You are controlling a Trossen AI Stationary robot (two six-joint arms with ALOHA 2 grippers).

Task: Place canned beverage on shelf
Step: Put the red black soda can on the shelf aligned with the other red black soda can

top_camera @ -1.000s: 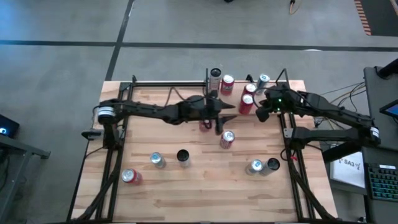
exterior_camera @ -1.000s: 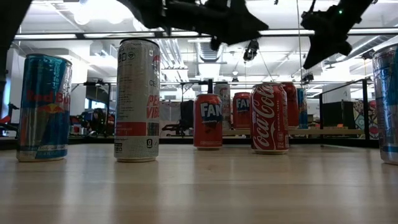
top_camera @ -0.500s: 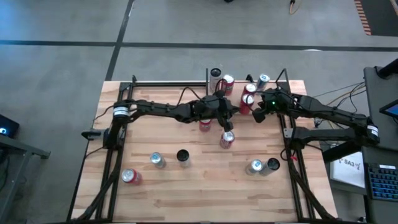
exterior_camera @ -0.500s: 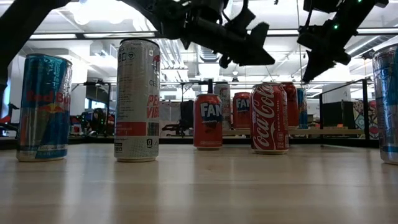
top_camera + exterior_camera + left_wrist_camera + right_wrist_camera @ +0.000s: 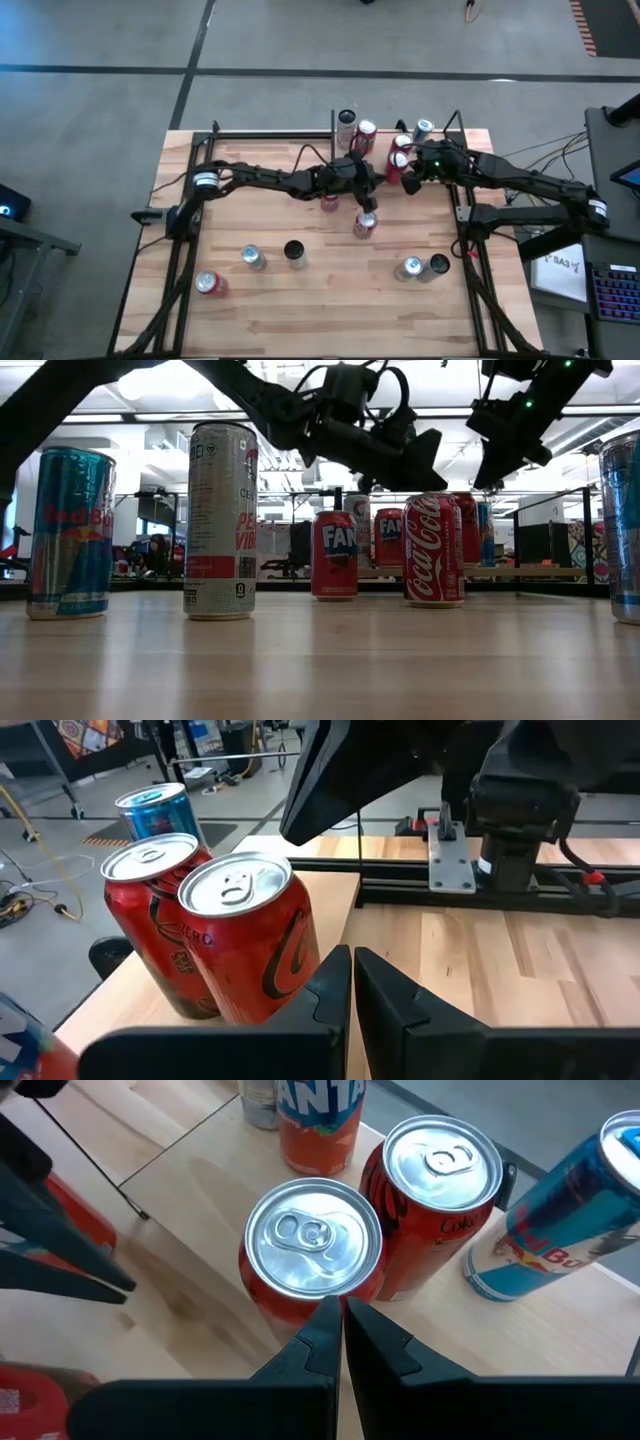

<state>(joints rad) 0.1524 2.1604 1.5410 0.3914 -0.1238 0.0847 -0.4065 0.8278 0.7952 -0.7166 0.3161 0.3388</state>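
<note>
The shelf (image 5: 200,1180), a light-wood board with black rods, stands at the table's far side and bears several cans: two red ones (image 5: 250,940) (image 5: 155,910), a blue one (image 5: 160,810), an orange Fanta (image 5: 320,1120). My left gripper (image 5: 352,970) is shut, reaching level from the table's left, close beside the nearer red can. My right gripper (image 5: 340,1315) is shut and hangs above that can's top (image 5: 312,1240), slanting down. A Coca-Cola can (image 5: 365,222) stands on the table just near of my left gripper (image 5: 372,183). My left gripper's shut fingers (image 5: 325,985) stand right against the side wall of the nearer red can (image 5: 290,970) on the shelf, coming level from the table's left. I cannot tell whether they touch it.
More cans stand upright on the tabletop: a Fanta (image 5: 328,202) under my left arm, a blue one (image 5: 253,257), a black-topped one (image 5: 294,250), a red one (image 5: 210,284) at the near left, and two (image 5: 410,267) (image 5: 438,264) at the near right.
My left gripper has gone down and toward the table's far right, up to the shelf's red cans, and has shut its fingers on nothing. My right gripper has drifted slightly left over the same cans. No can has moved.
</note>
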